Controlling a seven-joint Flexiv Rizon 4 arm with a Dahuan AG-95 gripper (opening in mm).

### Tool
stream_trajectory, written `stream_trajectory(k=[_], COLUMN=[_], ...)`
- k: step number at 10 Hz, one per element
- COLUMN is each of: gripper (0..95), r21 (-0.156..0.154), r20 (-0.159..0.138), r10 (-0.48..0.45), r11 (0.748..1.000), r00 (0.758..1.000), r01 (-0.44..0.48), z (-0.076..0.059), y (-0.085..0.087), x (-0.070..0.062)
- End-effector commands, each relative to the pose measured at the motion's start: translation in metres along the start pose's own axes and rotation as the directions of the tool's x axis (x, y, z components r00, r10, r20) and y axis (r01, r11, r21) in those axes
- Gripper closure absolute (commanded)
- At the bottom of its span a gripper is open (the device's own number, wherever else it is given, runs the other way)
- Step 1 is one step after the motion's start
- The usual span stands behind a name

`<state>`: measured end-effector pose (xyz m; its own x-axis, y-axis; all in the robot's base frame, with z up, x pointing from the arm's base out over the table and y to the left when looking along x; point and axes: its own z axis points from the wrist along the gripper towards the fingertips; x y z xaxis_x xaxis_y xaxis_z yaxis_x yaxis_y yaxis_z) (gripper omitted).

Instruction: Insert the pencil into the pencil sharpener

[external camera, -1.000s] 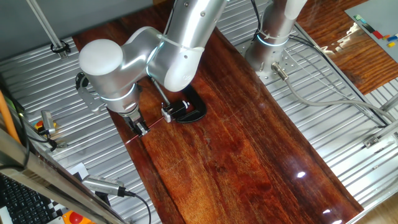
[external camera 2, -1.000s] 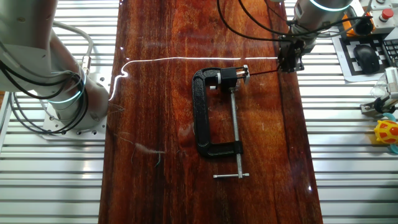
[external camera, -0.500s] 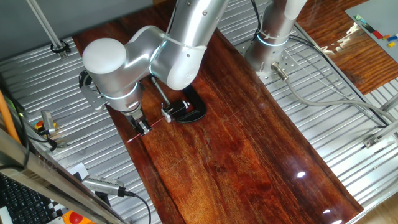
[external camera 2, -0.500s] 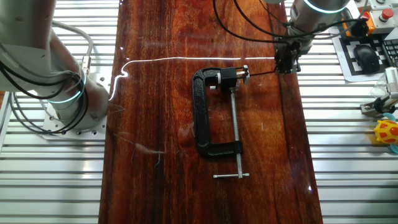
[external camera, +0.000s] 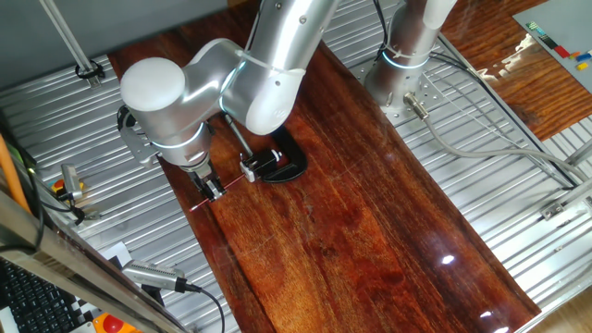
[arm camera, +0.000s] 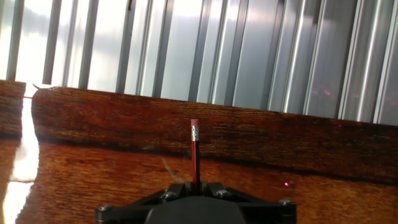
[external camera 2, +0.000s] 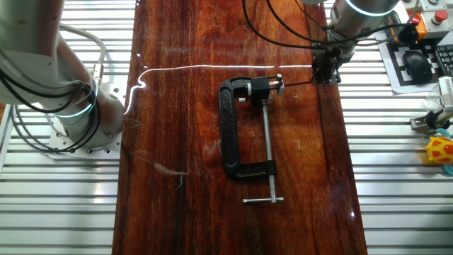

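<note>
My gripper (external camera: 212,191) is shut on the thin red pencil (external camera: 228,189) and holds it low over the dark wood board, roughly level. In the hand view the pencil (arm camera: 195,155) sticks out from between the jaws of the gripper (arm camera: 196,185), its eraser end pointing away. In the other fixed view the gripper (external camera 2: 325,73) is right of the clamp, and the pencil (external camera 2: 301,83) runs left to the small silvery pencil sharpener (external camera 2: 274,83). The sharpener (external camera: 248,170) sits in the black C-clamp's mouth. Whether the tip is inside it I cannot tell.
The black C-clamp (external camera 2: 236,131) with its steel screw (external camera 2: 267,145) lies mid-board. The board's edge (arm camera: 186,102) and ribbed metal table (arm camera: 205,43) are just beyond the pencil. The robot base (external camera: 404,65) stands at the back. Clutter (external camera 2: 439,152) lies off the board.
The gripper with the pencil has shifted slightly toward the clamp and sharpener over the last second; in the last half second it has hardly moved.
</note>
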<state>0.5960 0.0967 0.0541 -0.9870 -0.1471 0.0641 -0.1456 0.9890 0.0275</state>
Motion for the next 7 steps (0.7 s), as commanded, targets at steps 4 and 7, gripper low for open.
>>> stream_trajectory(k=[4, 7], gripper=[95.0, 95.0], r21=[0.001, 0.001], r20=[0.002, 0.002], r10=[0.000, 0.000], r11=[1.000, 1.000], r00=[1.000, 1.000], r01=[0.000, 0.000], z=[0.001, 0.003], y=[-0.001, -0.002], x=[0.014, 0.022])
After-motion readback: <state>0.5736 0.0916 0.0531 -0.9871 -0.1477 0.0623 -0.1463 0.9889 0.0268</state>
